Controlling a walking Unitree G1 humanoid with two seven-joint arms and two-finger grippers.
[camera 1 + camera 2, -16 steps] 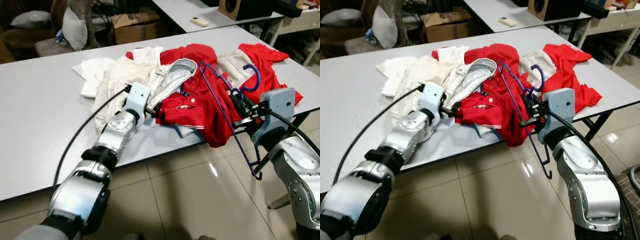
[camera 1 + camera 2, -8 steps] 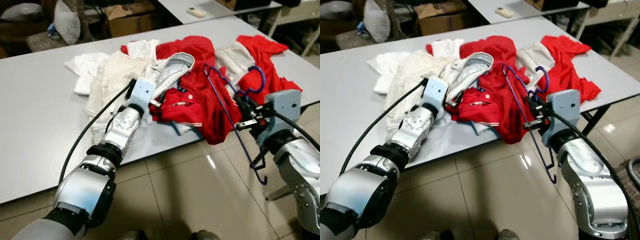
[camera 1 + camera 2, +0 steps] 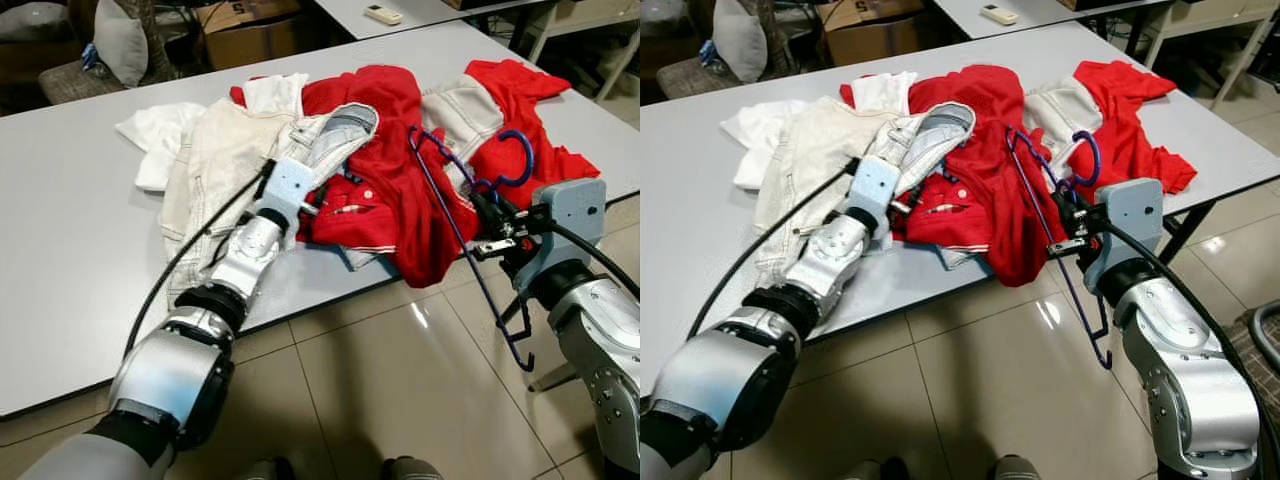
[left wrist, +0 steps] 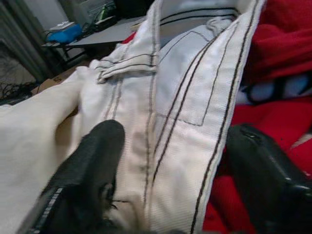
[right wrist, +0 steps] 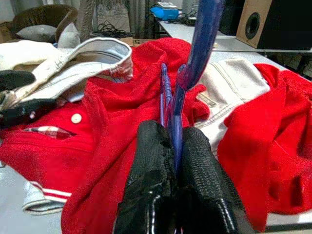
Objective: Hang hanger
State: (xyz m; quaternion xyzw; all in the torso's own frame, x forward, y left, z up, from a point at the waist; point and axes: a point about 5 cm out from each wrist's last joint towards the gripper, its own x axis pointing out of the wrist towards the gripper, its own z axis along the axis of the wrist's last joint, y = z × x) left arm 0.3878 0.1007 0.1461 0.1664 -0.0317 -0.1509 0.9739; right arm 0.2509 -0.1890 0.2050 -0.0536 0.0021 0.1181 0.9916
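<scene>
A blue-purple hanger (image 3: 452, 215) stands tilted off the table's front edge, its hook (image 3: 520, 160) over the red clothes and its lower corner hanging above the floor. My right gripper (image 3: 488, 228) is shut on the hanger's neck (image 5: 187, 63), and the black fingers (image 5: 151, 161) press together around it. My left gripper (image 3: 312, 205) lies on the clothes pile, open, with its fingers (image 4: 87, 165) astride the waistband of white trousers (image 4: 185, 97). A red polo shirt (image 3: 385, 190) lies beside it, draped over the table edge.
The grey table (image 3: 70, 250) carries a pile of cream, white and red clothes (image 3: 215, 160). A second table with a remote (image 3: 382, 14) stands behind, next to a cardboard box (image 3: 255, 30) and a cushion (image 3: 120, 45). Tiled floor (image 3: 380, 390) lies in front.
The camera has shifted, so the whole scene sits differently. My right gripper still holds the hanger at the table edge, and my left gripper stays on the white trousers.
</scene>
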